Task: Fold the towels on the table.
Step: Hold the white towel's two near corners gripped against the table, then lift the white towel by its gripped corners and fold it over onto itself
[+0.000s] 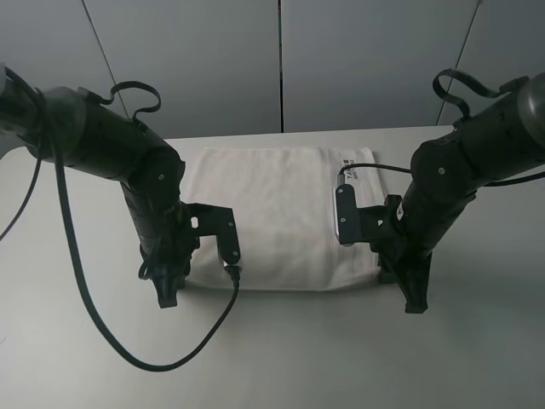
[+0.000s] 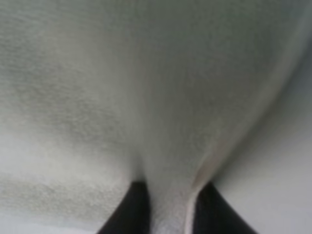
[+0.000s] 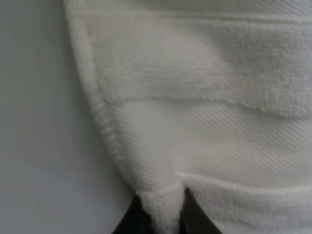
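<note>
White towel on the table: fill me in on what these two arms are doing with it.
The left tool is shut on one near corner of the white terry cloth towel, and the right tool is shut on the other near corner. The rest of the towel lies spread flat on the plain white table. It looks like the grip that comes before a fold, with both corners pinched and nothing carried over yet.

Pale grey wall panels (image 1: 366, 60) behind, thin dark seams (image 1: 280, 64) between them — one upright, others slanted — soft even light
</note>
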You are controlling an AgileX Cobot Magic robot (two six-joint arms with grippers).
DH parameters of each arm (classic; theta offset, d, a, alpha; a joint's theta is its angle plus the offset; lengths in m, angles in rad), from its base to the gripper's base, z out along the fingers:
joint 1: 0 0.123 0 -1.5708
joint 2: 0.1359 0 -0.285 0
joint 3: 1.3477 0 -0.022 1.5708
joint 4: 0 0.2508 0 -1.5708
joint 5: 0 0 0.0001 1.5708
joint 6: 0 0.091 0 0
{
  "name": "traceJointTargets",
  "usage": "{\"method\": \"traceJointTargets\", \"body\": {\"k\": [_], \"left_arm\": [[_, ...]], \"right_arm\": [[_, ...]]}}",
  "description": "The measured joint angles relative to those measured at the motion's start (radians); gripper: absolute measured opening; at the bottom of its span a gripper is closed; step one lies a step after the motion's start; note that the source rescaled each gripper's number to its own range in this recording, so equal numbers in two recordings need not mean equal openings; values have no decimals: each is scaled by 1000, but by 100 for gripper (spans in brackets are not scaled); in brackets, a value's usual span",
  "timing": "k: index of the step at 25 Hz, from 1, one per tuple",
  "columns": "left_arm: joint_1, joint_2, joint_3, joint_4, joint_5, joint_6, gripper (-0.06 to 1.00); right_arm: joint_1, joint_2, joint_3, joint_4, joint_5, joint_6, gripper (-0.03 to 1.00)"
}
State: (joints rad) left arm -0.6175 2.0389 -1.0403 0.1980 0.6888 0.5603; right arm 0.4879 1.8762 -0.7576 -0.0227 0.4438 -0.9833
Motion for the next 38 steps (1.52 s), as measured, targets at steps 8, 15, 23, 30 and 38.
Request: {"method": "traceJointTargets", "body": {"k": [8,15,23,30,38], "left_arm": [[0,3,-3,14,-2,-6,1],[0,-5,-3,8,6,-8,0],[0,-44,14,-73,75,-8,0],[0,-122,18,-136,186,-8,0],[0,-195,51,-215,247,-8,0]], "right_arm": [[0,0,0,8,-5,0,0],[0,0,0,13,-5,0,0],[0,-53,10,97,90,-6,0],[18,-165,12,225,257,-53,0],[103,-228,13,242,370,-20,0]]}}
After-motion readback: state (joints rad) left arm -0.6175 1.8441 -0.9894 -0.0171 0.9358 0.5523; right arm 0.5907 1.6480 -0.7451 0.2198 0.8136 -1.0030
